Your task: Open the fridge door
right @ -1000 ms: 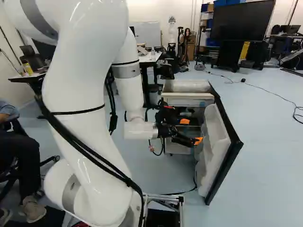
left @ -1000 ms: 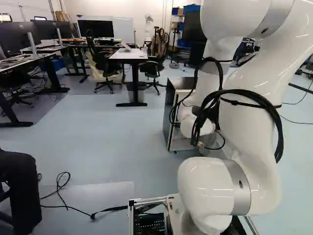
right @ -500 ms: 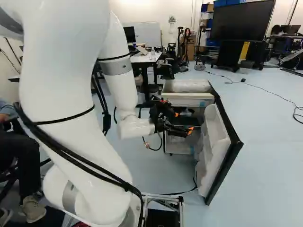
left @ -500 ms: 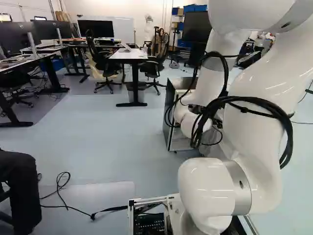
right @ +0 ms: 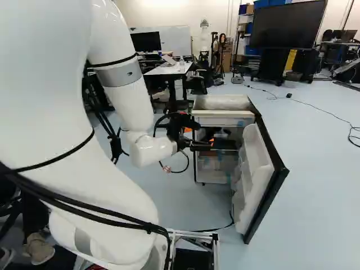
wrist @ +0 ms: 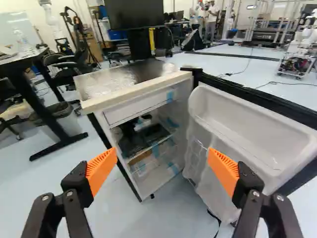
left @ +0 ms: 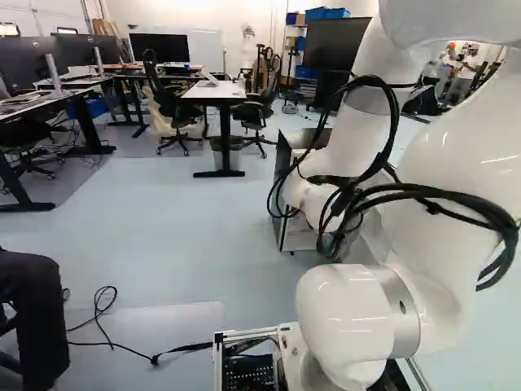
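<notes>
In the right base view my gripper (right: 201,138) is in front of the small fridge's compartment, left of its door (right: 259,174). The door is swung wide, its white shelved inner side facing the arm. In the wrist view the gripper (wrist: 162,154) is open, nothing between its orange pads. Ahead of it is the fridge body (wrist: 143,106), with shelves and dark items inside; the door (wrist: 252,124) lies ahead and to one side, partly behind one finger. No contact with the door shows. The left base view shows the fridge's dark side panel (left: 282,179), the rest hidden by the arm.
A white desk (right: 169,68) and chairs stand beyond the fridge. A large screen (right: 288,25) is farther back. Another robot (wrist: 302,49) stands across the room. Cables cross the floor; a person sits left of the base, legs showing in both base views.
The arm has swung, carrying the gripper away from the door's inner side, toward the left of the right base view. Fridge, door and base have not moved.
</notes>
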Robot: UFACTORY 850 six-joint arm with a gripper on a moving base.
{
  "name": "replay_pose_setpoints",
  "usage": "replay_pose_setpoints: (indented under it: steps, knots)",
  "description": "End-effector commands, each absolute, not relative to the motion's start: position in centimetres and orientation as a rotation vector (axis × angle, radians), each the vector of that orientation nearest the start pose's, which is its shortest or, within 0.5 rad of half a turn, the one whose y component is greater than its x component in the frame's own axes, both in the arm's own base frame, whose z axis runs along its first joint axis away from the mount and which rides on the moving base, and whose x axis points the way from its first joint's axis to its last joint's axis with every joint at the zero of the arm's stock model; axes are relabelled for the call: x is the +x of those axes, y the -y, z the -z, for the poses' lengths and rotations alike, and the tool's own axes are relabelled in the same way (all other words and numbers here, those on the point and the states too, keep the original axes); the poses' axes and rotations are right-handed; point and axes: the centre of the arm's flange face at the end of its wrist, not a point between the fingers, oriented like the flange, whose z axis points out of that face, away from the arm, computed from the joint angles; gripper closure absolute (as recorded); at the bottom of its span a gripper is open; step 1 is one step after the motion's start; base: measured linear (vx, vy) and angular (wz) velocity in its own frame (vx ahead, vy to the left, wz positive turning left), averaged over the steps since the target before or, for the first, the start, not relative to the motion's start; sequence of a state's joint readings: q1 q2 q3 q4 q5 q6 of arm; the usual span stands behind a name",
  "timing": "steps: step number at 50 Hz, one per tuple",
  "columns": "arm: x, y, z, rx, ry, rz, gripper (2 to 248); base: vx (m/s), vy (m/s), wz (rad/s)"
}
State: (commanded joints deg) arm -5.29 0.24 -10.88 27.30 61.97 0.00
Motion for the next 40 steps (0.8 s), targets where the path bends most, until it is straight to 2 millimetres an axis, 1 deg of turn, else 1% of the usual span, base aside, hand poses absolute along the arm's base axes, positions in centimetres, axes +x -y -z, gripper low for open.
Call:
replay_pose_setpoints:
  steps: [20,40]
  knots:
    - [29.3,3.9,-35.0,-2.613,-0.521,1.913,3,0.0,0.0,0.0]
    - [28.3,2.0,-35.9,-2.589,-0.272,1.871,3,0.0,0.0,0.0]
